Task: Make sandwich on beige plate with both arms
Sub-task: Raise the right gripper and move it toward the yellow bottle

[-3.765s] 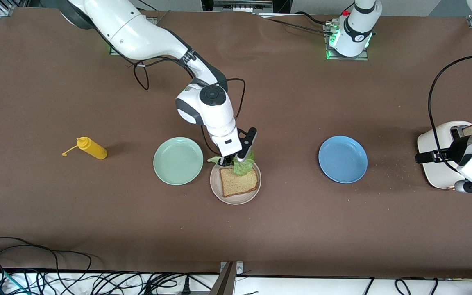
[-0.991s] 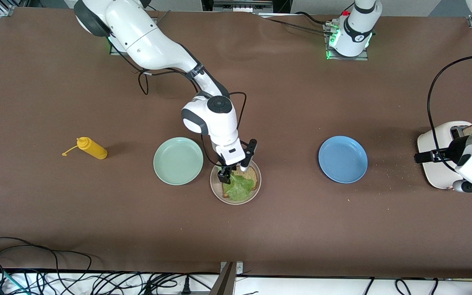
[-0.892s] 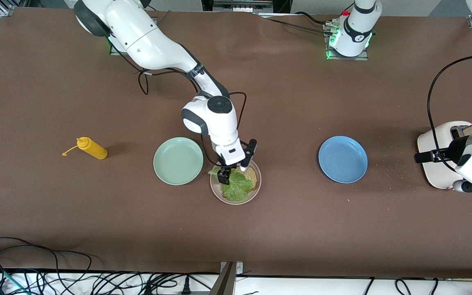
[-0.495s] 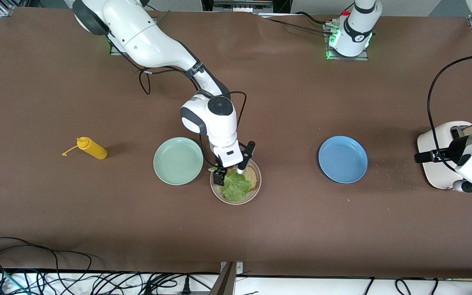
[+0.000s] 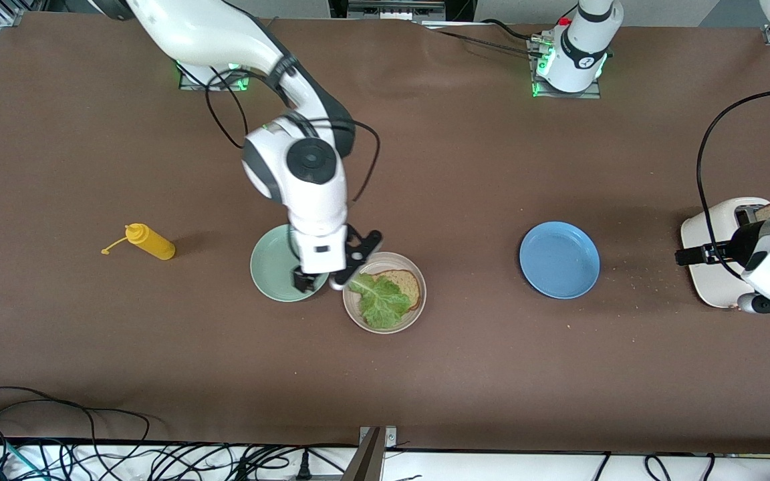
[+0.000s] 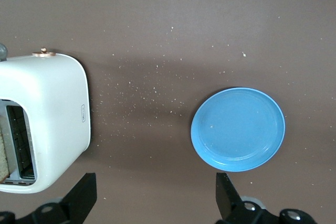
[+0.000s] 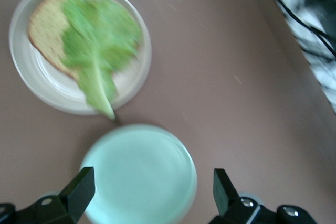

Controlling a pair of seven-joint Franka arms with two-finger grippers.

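The beige plate [image 5: 385, 328] holds one toasted bread slice [image 5: 408, 283] with a green lettuce leaf [image 5: 381, 302] lying on it, its stem reaching the rim. My right gripper [image 5: 319, 282] hangs open and empty over the edge of the mint-green plate [image 5: 277, 264], beside the beige plate. The right wrist view shows the beige plate [image 7: 137, 80], the lettuce leaf [image 7: 100, 40], the bread slice [image 7: 43, 31] and my right gripper [image 7: 152, 196]. Another bread slice [image 5: 768, 212] stands in the toaster [image 5: 709, 274]. My left gripper [image 6: 155, 203] waits open over bare table between toaster and blue plate.
A blue plate [image 5: 559, 259] sits toward the left arm's end, with crumbs scattered between it and the white toaster [image 6: 50, 114]. A yellow squeeze bottle [image 5: 150, 242] lies on its side toward the right arm's end. Cables run along the edge nearest the front camera.
My right gripper let go of the lettuce, leaving it on the bread, then rose and swung over the mint-green plate. The left arm has not moved.
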